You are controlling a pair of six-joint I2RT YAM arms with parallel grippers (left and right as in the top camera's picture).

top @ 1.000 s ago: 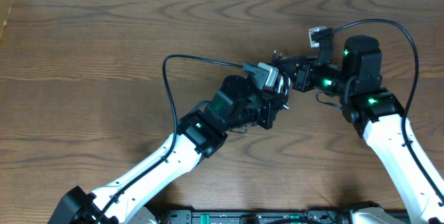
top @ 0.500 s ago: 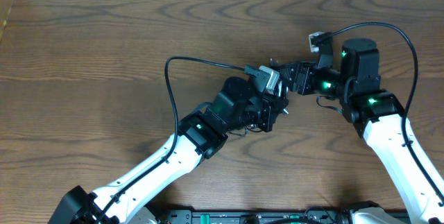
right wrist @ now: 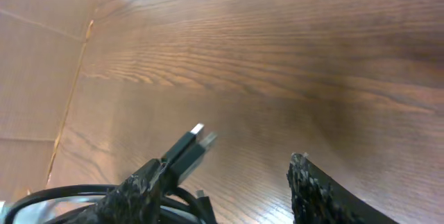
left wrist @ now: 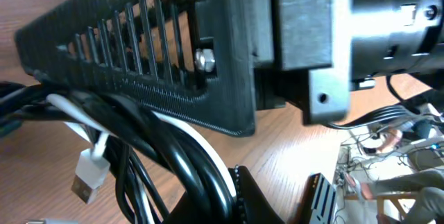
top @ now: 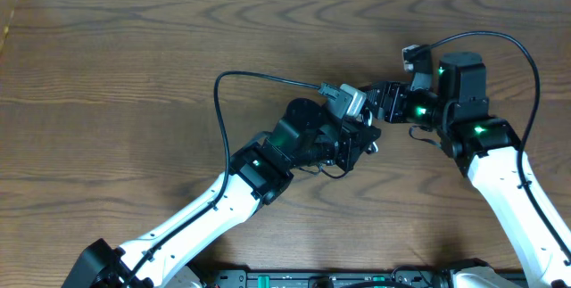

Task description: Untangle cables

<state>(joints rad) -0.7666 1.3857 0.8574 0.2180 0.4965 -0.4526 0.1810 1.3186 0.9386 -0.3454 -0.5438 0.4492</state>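
Right of centre well above the table (top: 107, 74), the cables (left wrist: 184, 168) bunch in the clamped left gripper (top: 364, 141), while the right gripper (right wrist: 222, 182) stands open, a black plug (right wrist: 189, 146) lying lengthwise beside one finger and pointing past its tip

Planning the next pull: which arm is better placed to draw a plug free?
Right arm, probably: its jaws stand open beside the black plug; the left arm is clamped on the cables.

Looks like a robotics lab: wood-grain table (top: 107, 74) with mounted robot arms (top: 196, 212).
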